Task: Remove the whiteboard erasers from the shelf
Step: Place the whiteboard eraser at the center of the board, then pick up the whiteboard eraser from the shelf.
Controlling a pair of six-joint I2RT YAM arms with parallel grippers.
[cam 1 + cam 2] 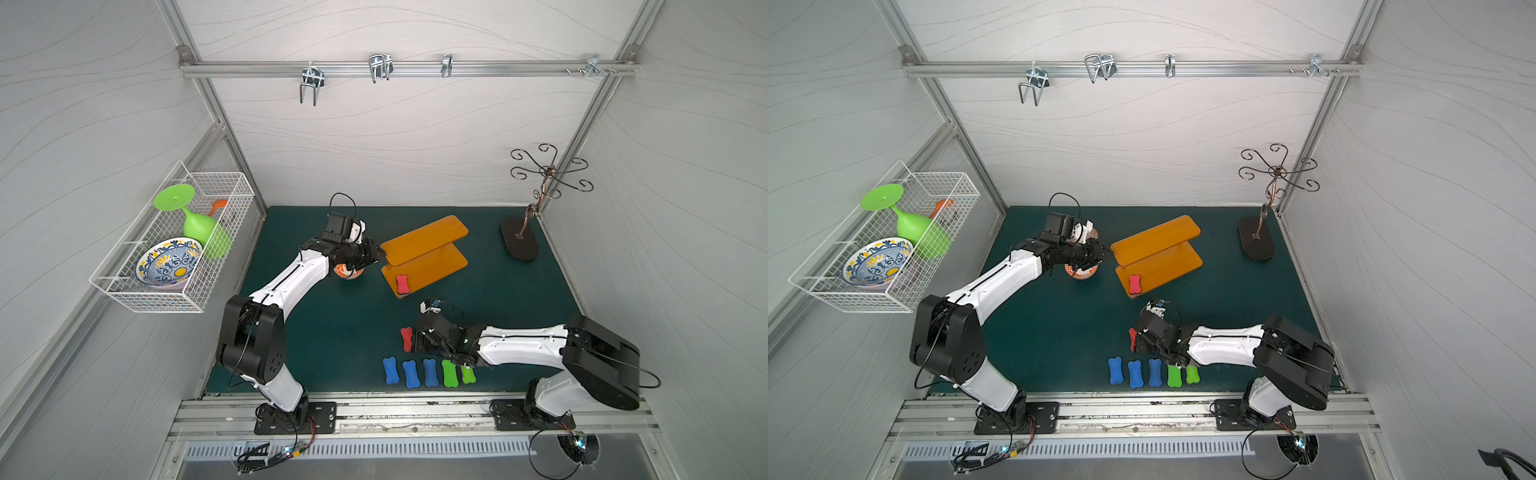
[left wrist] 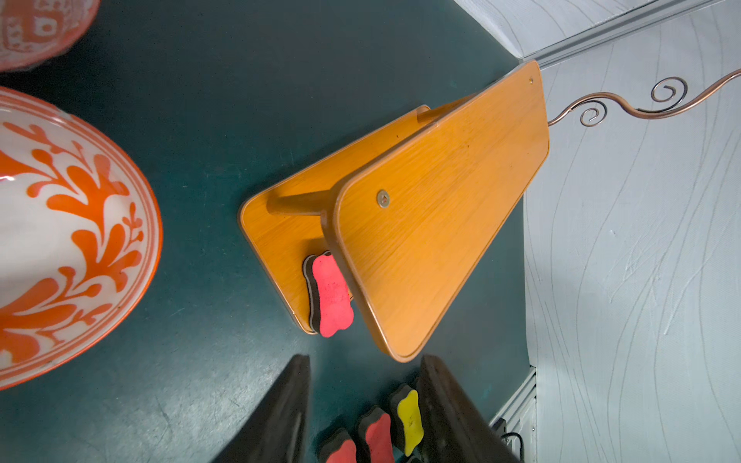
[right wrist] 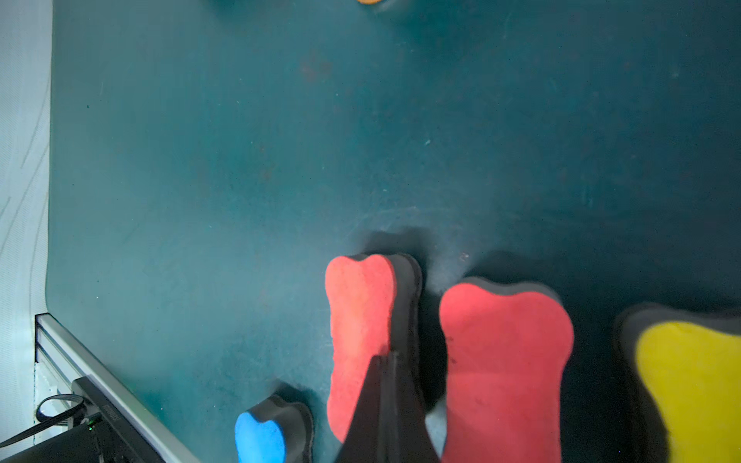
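Left gripper (image 2: 365, 360) stands half open and empty, just beside the shelf (image 1: 432, 237), with one red eraser (image 1: 402, 284) on its lower board. Right gripper (image 3: 387, 360) is closed, tips over a tilted eraser (image 3: 361, 320) on the mat (image 3: 240, 160) before the shelf; contact is unclear.

Lab test cell: aluminium-profile frame (image 1: 415, 68), white panel walls (image 1: 395, 137), robot arms (image 1: 286, 282) bolted to rail (image 1: 415, 409).

Shelf (image 1: 424, 239) orange, fine wood grain. Red eraser (image 1: 402, 284) on lower tier, black underside. On dark teal mat (image 1: 332, 332): blue erasers (image 1: 409, 374), green erasers (image 1: 449, 373), red erasers (image 3: 505, 360), yellow eraser (image 3: 697, 385). Bowl (image 2: 60, 240) white with orange leaf sprigs. Wire basket (image 1: 220, 185) white; plate (image 1: 170, 262) blue-and-yellow floral; goblet (image 1: 199, 228) lime green. Scrolled stand (image 1: 519, 241) copper, black base.
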